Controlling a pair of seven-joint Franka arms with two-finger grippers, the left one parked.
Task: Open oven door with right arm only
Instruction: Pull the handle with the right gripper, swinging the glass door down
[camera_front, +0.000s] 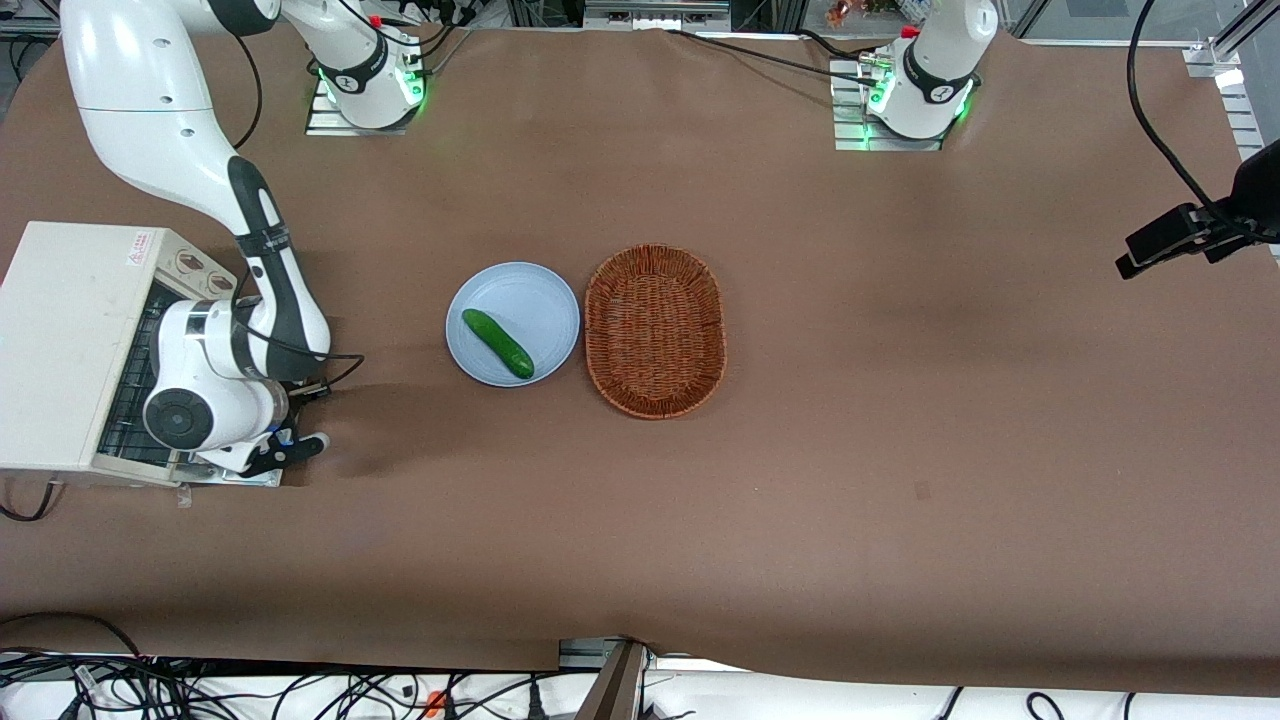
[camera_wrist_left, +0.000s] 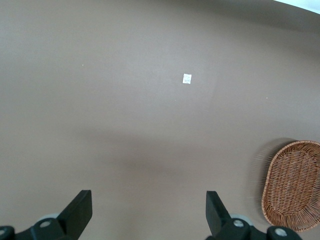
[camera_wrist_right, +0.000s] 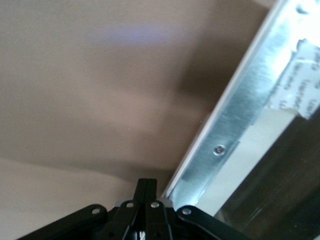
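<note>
The cream-white toaster oven (camera_front: 70, 340) stands at the working arm's end of the table. Its inside wire rack (camera_front: 125, 395) shows, and the oven door (camera_front: 240, 478) hangs down, folded out low over the table. The right arm's wrist (camera_front: 190, 400) covers most of the door. My right gripper (camera_front: 295, 447) is just past the door's outer edge, low over the table, fingers pressed together with nothing between them. In the right wrist view the shut fingers (camera_wrist_right: 143, 186) sit beside the door's shiny metal inner frame (camera_wrist_right: 235, 115), next to its dark glass (camera_wrist_right: 285, 185).
A light blue plate (camera_front: 530, 300) with a green cucumber (camera_front: 497, 343) lies mid-table, beside a brown wicker basket (camera_front: 655, 330) that also shows in the left wrist view (camera_wrist_left: 295, 185). My black left gripper hangs over the parked arm's end of the table.
</note>
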